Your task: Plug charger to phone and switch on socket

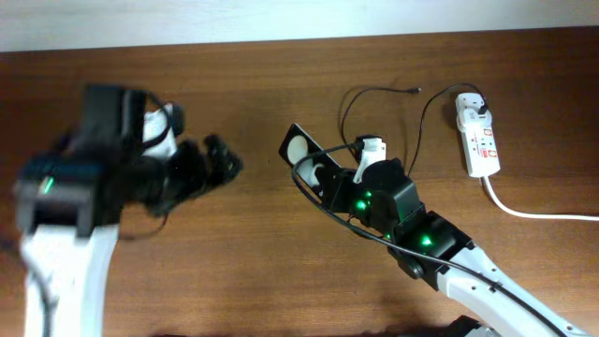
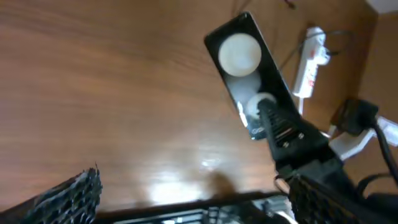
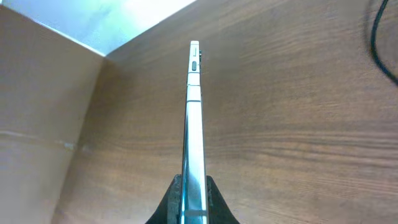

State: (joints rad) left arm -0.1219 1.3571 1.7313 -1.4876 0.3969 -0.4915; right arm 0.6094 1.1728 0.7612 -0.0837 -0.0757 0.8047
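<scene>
The phone (image 3: 194, 112) is clamped at one end in the right claw (image 3: 194, 186). The charger lead (image 1: 379, 89) is noted just beyond that claw, its tip free, the socket (image 1: 479, 140) farther off to the right. The left claw (image 2: 193, 186) is spread apart, empty.

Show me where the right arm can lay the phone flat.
Bare table runs between the left gripper and the phone, down to the near edge. It is crowded right of the phone, where the charger loops toward the socket.
</scene>
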